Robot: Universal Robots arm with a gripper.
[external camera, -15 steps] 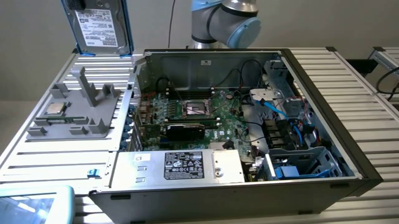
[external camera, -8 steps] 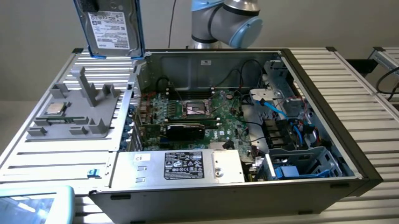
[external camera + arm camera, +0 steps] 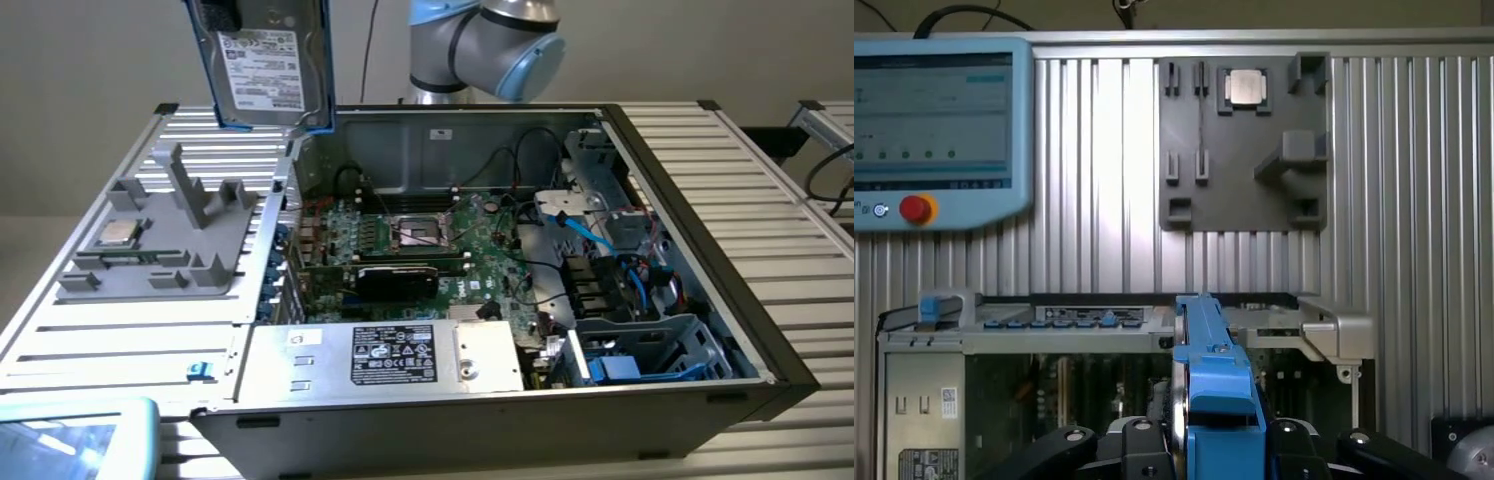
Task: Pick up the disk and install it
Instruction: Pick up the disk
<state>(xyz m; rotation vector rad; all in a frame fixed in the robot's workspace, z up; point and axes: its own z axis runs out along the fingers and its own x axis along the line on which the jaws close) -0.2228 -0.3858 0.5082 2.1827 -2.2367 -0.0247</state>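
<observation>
Though cropped above, the disk (image 3: 267,65) aloft.

One disk (image 3: 267,70) clamped between the jaws of one gripper (image 3: 1216,448), and clear of them one open computer case (image 3: 467,425), one grey holder (image 3: 140,268), one CPU chip (image 3: 120,232), one pendant (image 3: 942,135).

disk (image 3: 267,60) clear above case (image 3: 709,240) | drive cage (image 3: 654,345) open above | blue cables (image 3: 583,225) beside it

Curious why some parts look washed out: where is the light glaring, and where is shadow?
Exterior view: the ribbed table glares white beside the grey fixture; the computer case is shaded inside. Wrist view: glare streaks the table; the case's inside beyond the disk is dark.
</observation>
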